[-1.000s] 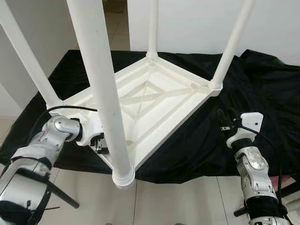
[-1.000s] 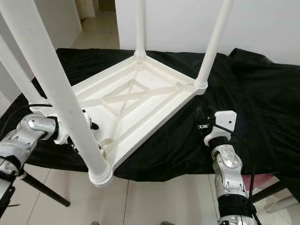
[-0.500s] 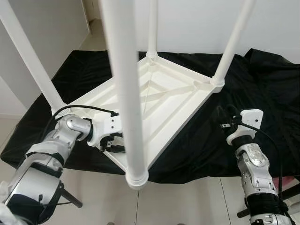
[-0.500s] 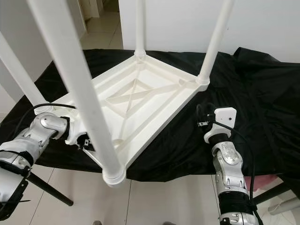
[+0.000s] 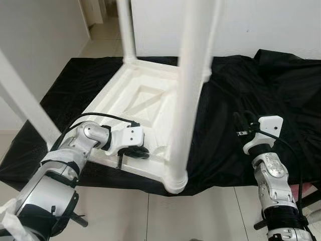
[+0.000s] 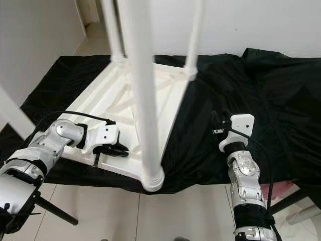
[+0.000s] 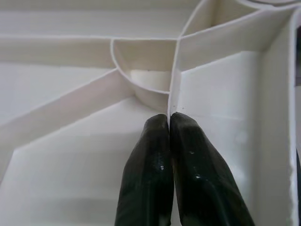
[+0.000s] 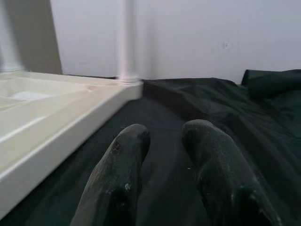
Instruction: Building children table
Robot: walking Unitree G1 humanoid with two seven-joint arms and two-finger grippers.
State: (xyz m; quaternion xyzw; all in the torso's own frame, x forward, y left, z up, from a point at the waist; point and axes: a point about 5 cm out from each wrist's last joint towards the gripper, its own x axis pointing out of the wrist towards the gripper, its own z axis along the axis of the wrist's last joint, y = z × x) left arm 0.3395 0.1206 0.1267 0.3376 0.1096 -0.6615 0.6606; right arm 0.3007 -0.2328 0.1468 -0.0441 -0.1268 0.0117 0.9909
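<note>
My head views are bright and evenly lit, with soft shadows. The nearest round white plastic table leg [image 5: 186, 90] smears with blur. The crumpled black cloth [image 6: 271, 85] swallows detail. My left wrist picture is soft, its glossy black fingers [image 7: 150, 174] catching small glints.

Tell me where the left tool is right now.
In the head views the left tool is low on the robot's left, shut on a thin rib inside the upturned white table, beside its nearest leg.
</note>
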